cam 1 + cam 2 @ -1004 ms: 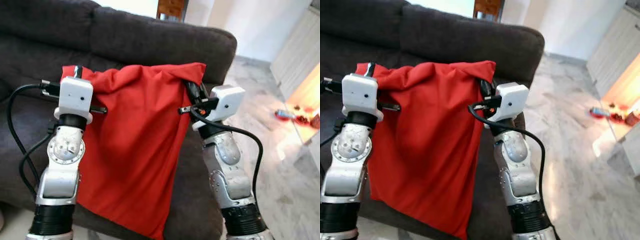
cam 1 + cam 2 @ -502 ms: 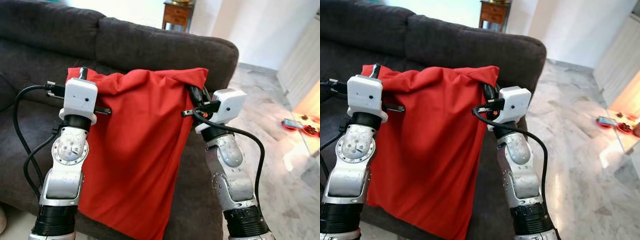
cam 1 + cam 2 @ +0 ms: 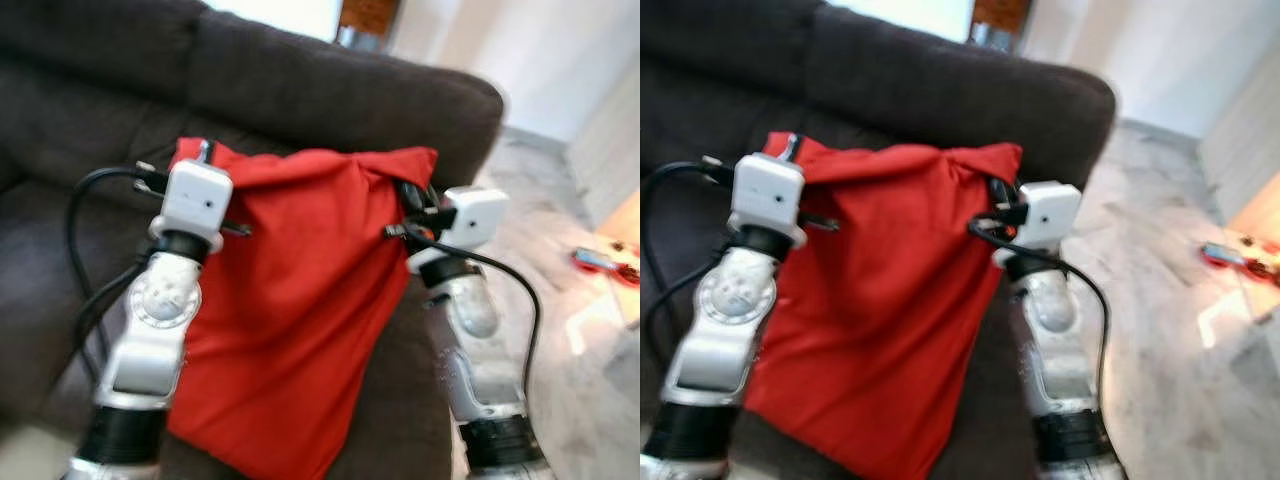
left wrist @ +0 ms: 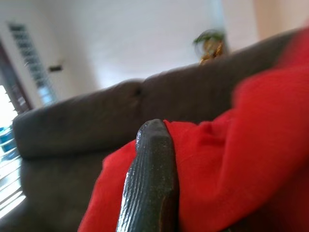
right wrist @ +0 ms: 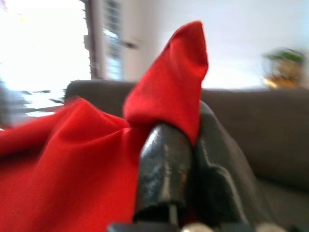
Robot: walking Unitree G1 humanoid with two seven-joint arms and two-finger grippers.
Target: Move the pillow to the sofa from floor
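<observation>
A red pillow (image 3: 300, 300) hangs between my two arms in front of the dark grey sofa (image 3: 330, 90), its lower edge dangling over the seat front. My left gripper (image 3: 200, 155) is shut on the pillow's upper left corner; a black finger (image 4: 149, 179) presses the red cloth in the left wrist view. My right gripper (image 3: 405, 190) is shut on the upper right corner, and its fingers (image 5: 164, 174) pinch a peak of red fabric (image 5: 174, 82) in the right wrist view. The pillow (image 3: 880, 300) is off the floor, held about level with the sofa's backrest base.
The sofa's seat end lies under my right arm. A pale marble floor (image 3: 590, 380) stretches to the right, with small red items (image 3: 605, 262) lying on it. A wooden cabinet (image 3: 365, 15) stands behind the sofa.
The whole view has shifted and blurred, so the camera has moved. The pillow stays gripped at both upper corners, now a little further right and lower in the picture.
</observation>
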